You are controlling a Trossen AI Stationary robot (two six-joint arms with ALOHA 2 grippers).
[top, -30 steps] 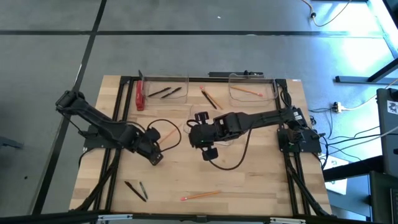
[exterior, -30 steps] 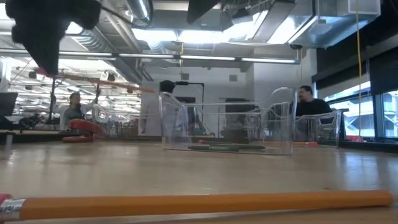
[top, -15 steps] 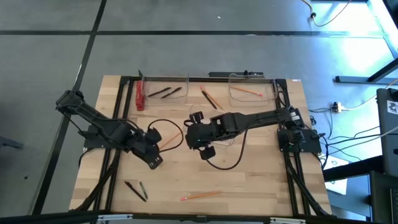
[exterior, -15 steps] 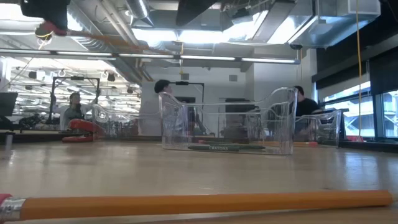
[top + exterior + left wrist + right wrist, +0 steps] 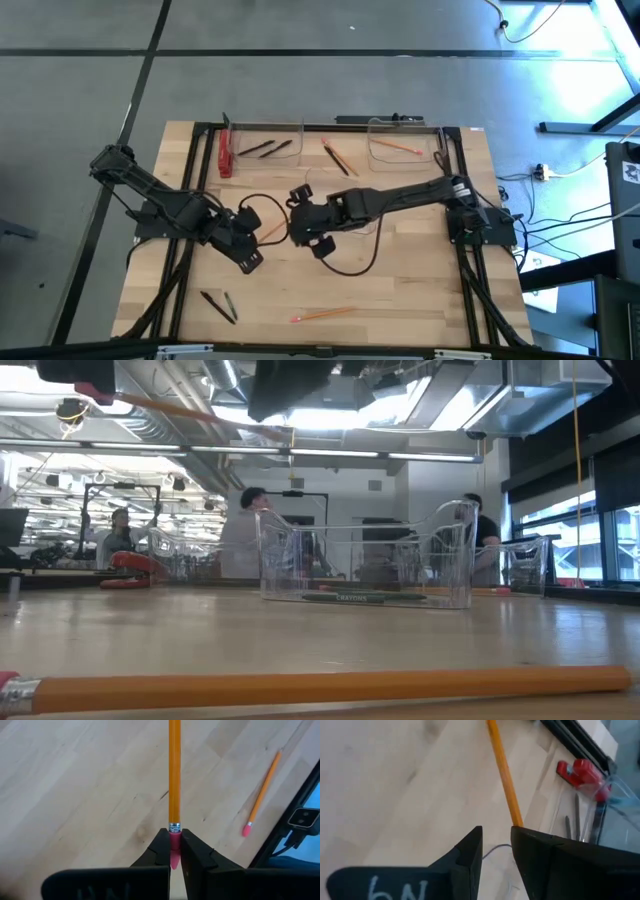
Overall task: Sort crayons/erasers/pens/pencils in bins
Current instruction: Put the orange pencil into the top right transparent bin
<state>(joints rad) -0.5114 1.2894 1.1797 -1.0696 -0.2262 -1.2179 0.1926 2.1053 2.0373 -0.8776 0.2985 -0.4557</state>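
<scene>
The left gripper [image 5: 250,259] and right gripper [image 5: 305,236] sit close, a pencil [image 5: 268,231] bridging the small gap. Bare table [image 5: 400,290] lies wide open toward the near edge. The bins [image 5: 265,135] block the far side.

the high view looks straight down on the whole table [image 5: 400,290] from well above. the low view sits at tabletop height, facing level across it into the room. each wrist view looks forward past its own fingers, close over the wood. both wrist views share the held pencil [image 5: 174,775].
</scene>
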